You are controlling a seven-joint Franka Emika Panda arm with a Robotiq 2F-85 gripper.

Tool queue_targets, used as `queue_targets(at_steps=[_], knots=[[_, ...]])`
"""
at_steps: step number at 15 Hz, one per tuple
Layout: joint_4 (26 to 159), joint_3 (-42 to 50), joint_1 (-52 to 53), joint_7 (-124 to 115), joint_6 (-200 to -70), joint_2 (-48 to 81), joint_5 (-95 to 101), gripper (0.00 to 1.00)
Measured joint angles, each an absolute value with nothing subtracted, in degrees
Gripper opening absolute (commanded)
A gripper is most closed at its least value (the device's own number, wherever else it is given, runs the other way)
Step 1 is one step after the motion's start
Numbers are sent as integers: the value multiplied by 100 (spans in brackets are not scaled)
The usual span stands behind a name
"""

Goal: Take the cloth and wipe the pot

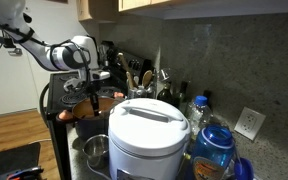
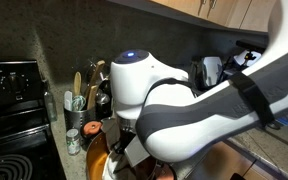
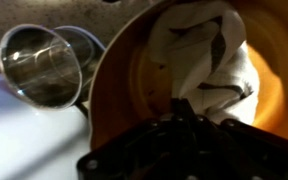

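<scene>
The orange-red pot [image 3: 119, 90] fills the wrist view, orange inside. A white cloth [image 3: 206, 55] with dark markings lies bunched inside it. My gripper [image 3: 181, 108] reaches down into the pot, its dark fingers together at the cloth's lower edge and apparently pinching it. In an exterior view the gripper [image 1: 90, 88] hangs over the pot [image 1: 106, 98] behind the rice cooker. In an exterior view the arm hides most of the pot [image 2: 96, 152].
A small shiny steel pot [image 3: 44, 65] stands beside the orange pot. The big white rice cooker [image 1: 144, 130] is in front, with a blue bottle [image 1: 214, 150] next to it. Utensils [image 2: 84, 95] stand against the backsplash. A black stove [image 2: 14, 110] is at one side.
</scene>
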State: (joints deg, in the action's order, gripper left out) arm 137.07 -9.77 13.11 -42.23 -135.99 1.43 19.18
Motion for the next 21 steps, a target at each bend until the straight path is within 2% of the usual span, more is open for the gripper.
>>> queue_targets(at_steps=[5,10,15,18,21], knots=[[13663,-985,1311,-4992,-13671,121,2718,1],[13836,-1036,1337,-5095,-14908,219,2663,1],[14014,-1297,1407,-3911,-15610,424,1154,1],[14002,-1772,1254,-2514,-15495,617,-375,1],[13887,-1583,1281,-2442,-14580,557,-297,1]])
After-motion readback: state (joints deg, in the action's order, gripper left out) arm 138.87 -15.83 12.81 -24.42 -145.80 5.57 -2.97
